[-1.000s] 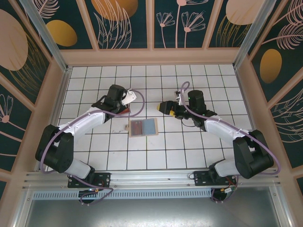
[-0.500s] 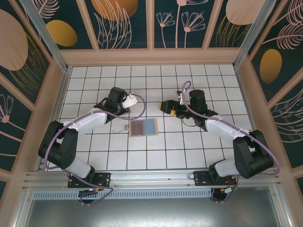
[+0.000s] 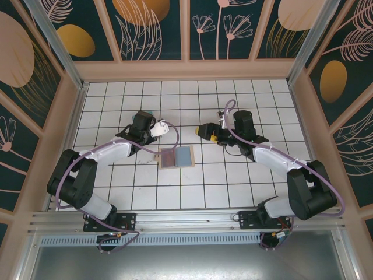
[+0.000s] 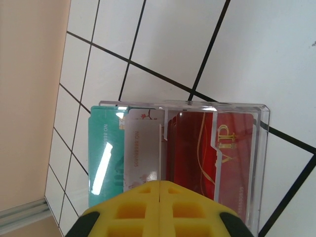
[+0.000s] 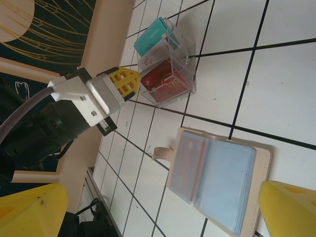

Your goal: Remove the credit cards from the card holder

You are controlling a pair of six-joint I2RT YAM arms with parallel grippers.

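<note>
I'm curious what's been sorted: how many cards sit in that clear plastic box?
3, as the left wrist camera sees them: teal card at left, pale card in middle, red card at right. More may hide behind.

Plenty of bare tile on the near and right sides of the open card holder [image 3: 176,157]. The left gripper [image 5: 128,81] and clear card box [image 5: 168,61] crowd its far-left side.

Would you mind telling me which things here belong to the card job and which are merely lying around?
In the job: card holder; reddish card in its sleeve; teal card, pale card and red card in the clear box.
Just around: tiled table; patterned walls.
</note>
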